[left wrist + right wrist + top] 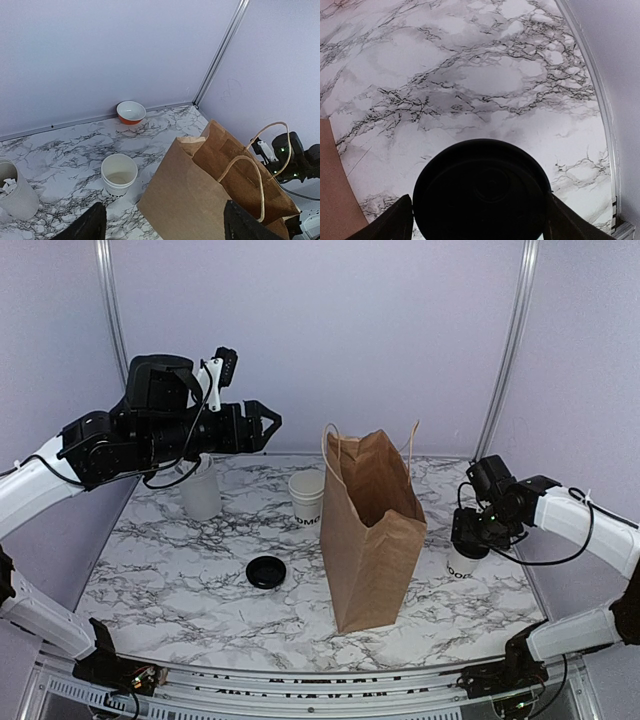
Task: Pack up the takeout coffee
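Our right gripper [468,543] sits low over the takeout coffee [461,563]. Its two dark fingers [395,222] flank the round, glossy black plastic lid [482,192], one on each side. We cannot tell whether they are pressing on the cup or only bracketing it. The cup itself is smooth white paper with black lettering near its base. It stands on the table [190,585], whose surface is white marble pattern with grey veins, at the right side close to the right edge. Just left of it stands a brown kraft paper bag [372,540], upright and creased. Its mouth gapes open and its pale twine handles [260,165] loop above the rim. Our left gripper [270,427] hangs raised above the far left of the table, its jaws spread wide with nothing between them. From its wrist view we look down on a lidless white paper cup [119,173], round and hollow, just left of the bag on its far side. Nearer to us and left of the bag, a loose black lid [266,571] lies flat on the marble. At the far left is a pale, cloudy tumbler-shaped container [200,490] with something white and crumpled inside. A small orange bowl [131,112] with a white interior rests against the far lilac wall [320,330].
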Robot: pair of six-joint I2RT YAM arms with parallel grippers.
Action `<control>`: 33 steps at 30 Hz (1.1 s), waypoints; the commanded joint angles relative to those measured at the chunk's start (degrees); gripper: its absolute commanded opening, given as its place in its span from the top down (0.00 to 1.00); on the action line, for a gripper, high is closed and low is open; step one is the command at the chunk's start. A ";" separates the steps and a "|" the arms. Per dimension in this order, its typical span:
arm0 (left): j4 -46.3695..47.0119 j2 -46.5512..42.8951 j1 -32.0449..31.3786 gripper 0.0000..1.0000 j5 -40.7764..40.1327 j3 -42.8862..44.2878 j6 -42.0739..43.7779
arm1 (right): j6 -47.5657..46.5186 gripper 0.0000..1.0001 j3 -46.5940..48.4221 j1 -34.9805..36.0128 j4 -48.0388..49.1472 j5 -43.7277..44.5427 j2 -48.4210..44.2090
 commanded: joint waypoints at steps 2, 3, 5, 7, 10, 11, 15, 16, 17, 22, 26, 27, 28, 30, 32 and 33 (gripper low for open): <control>2.06 -0.15 0.49 0.19 1.11 -0.59 -0.43 | 0.29 0.16 -0.03 -0.18 -2.11 -0.58 -0.75; 2.12 -0.13 0.50 0.19 1.18 -0.57 -0.45 | 0.25 0.16 -0.18 -0.32 -1.96 -0.75 -0.76; 2.20 -0.11 0.50 0.19 1.30 -0.56 -0.45 | 0.21 0.18 -0.39 -0.36 -2.05 -0.75 -0.57; 2.20 -0.05 0.50 0.19 1.31 -0.60 -0.52 | 0.12 0.20 -0.65 -0.52 -2.08 -0.61 -0.59; 2.27 -0.02 0.59 0.19 1.47 -0.45 -0.58 | 0.11 0.25 -0.92 -0.63 -2.08 -0.48 -0.53; 2.24 -0.02 0.59 0.19 1.49 -0.46 -0.51 | 0.08 0.26 -0.98 -0.65 -2.00 -0.55 -0.58; 2.25 -0.10 0.67 0.19 1.58 -0.61 -0.47 | -0.09 0.25 -1.29 -0.66 -2.36 -0.58 -0.24; 2.21 -0.11 0.67 0.19 1.58 -0.61 -0.51 | -0.07 0.25 -1.36 -0.63 -2.47 -0.49 -0.28; 2.29 -0.11 0.67 0.19 1.58 -0.61 -0.49 | -0.04 0.25 -1.28 -0.63 -2.56 -0.48 -0.38; 2.19 -0.20 0.83 0.19 1.45 -0.47 -0.36 | 0.03 0.32 1.29 -0.63 -3.42 -0.57 -2.62; 2.29 -0.37 0.85 0.19 1.00 -0.46 -0.51 | -0.41 0.34 4.32 -0.64 -3.93 -0.39 -5.06; 2.22 -0.37 0.85 0.19 0.85 -0.47 -0.52 | -0.48 0.34 5.15 -0.64 -4.21 -0.41 -5.50; 2.29 -0.37 0.93 0.19 0.72 -0.47 -0.51 | -0.50 0.34 5.98 -0.59 -4.45 -0.40 -5.87; 2.29 -0.37 0.94 0.19 0.54 -0.52 -0.47 | -0.65 0.35 7.84 -0.59 -5.05 -0.53 -6.49; 2.27 -0.29 1.01 0.19 0.44 -0.44 -0.49 | -0.76 0.35 10.24 -0.47 -5.66 -0.65 -6.94; 2.27 -0.29 1.02 0.19 0.36 -0.44 -0.50 | -0.77 0.35 11.39 -0.36 -6.06 -0.59 -7.16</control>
